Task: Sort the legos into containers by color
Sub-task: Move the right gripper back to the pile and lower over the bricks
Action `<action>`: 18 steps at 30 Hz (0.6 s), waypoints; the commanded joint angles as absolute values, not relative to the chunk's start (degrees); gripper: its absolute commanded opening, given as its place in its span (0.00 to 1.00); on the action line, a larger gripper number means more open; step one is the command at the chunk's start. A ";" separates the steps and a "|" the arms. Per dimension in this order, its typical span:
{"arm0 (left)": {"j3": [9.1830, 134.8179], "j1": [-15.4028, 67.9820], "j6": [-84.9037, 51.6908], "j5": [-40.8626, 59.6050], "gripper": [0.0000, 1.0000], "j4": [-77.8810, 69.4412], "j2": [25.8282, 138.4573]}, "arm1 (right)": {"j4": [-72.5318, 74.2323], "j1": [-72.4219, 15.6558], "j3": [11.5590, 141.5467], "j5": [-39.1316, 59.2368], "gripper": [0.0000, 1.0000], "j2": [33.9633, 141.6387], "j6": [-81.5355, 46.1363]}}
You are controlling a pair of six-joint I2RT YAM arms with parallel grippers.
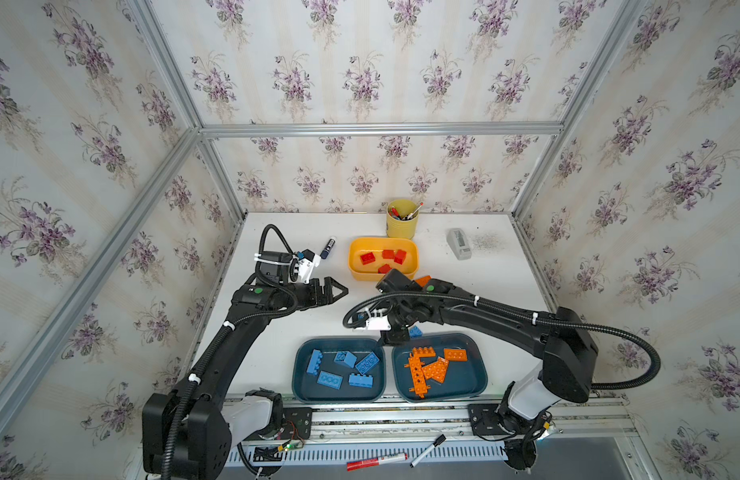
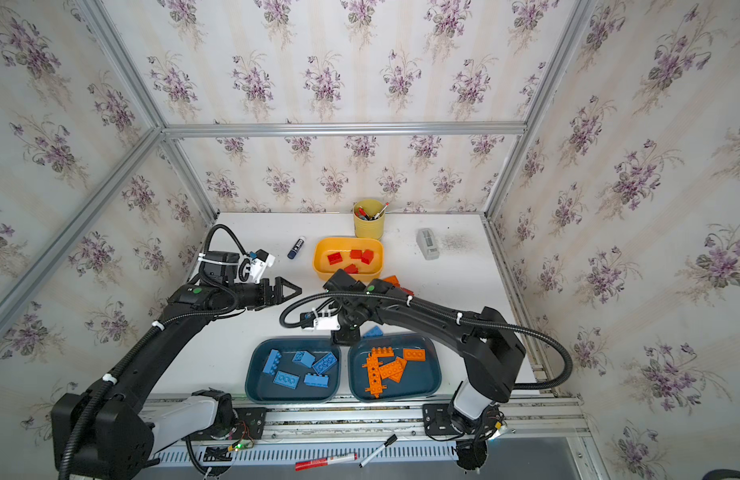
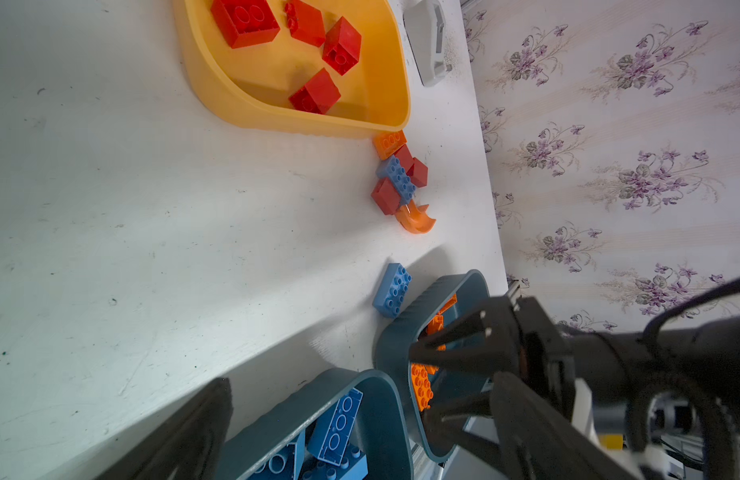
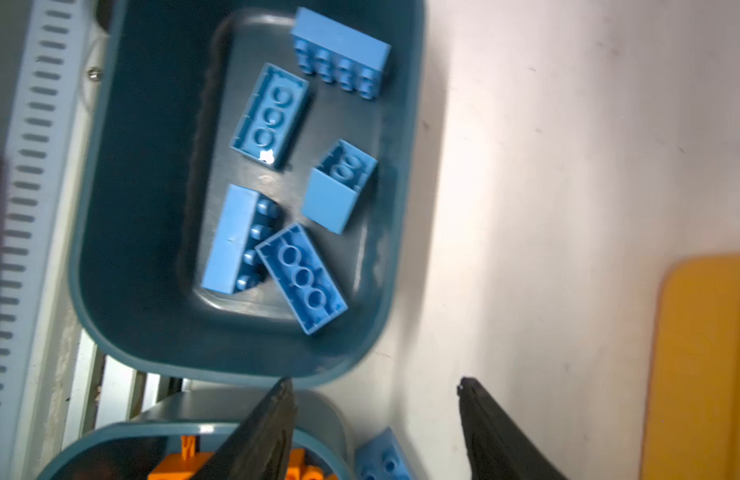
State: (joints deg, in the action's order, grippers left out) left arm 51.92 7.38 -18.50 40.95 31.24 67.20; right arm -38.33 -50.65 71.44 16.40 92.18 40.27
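Observation:
Five blue legos (image 1: 344, 368) lie in the left teal container (image 1: 297, 374). Orange legos (image 1: 428, 368) fill the right teal container (image 1: 470, 376), and red legos (image 1: 384, 257) sit in the yellow container (image 1: 353, 268). My right gripper (image 4: 376, 384) is open and points down over the gap between the teal tubs. A loose blue brick (image 4: 380, 457) lies on the table beneath it, untouched. A mixed pile (image 3: 401, 178) of red, blue and orange bricks, with a curved orange piece (image 3: 416, 220), lies beside the yellow tub. My left gripper (image 1: 343, 291) hovers open and empty left of centre.
A yellow cup of pens (image 1: 402, 218) stands at the back, with a grey device (image 1: 458, 244) to its right. A blue-capped marker (image 1: 328, 248) lies left of the yellow tub. A red marker (image 1: 376, 461) and a black marker (image 1: 427, 451) rest on the front rail.

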 commanded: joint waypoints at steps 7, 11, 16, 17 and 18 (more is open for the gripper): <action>52.91 7.30 -17.26 41.66 0.99 30.94 68.09 | -44.77 -33.07 76.31 11.78 0.62 94.67 22.86; 53.00 7.29 -16.98 41.99 0.99 30.94 68.17 | -41.62 -31.56 73.14 8.99 0.62 95.14 16.40; 53.54 7.29 -16.87 42.68 0.99 30.94 69.28 | -38.68 -31.20 70.45 4.26 0.62 96.63 6.68; 53.85 7.30 -16.87 42.88 0.99 30.94 69.64 | -37.70 -31.20 69.53 3.90 0.68 96.76 5.05; 54.09 7.30 -16.91 43.05 0.99 30.94 69.87 | -36.83 -31.20 68.66 3.26 0.71 96.92 3.48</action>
State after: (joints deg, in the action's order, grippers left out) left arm 53.21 7.38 -18.09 41.63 31.29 69.41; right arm -39.75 -31.14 69.95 6.55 96.49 11.18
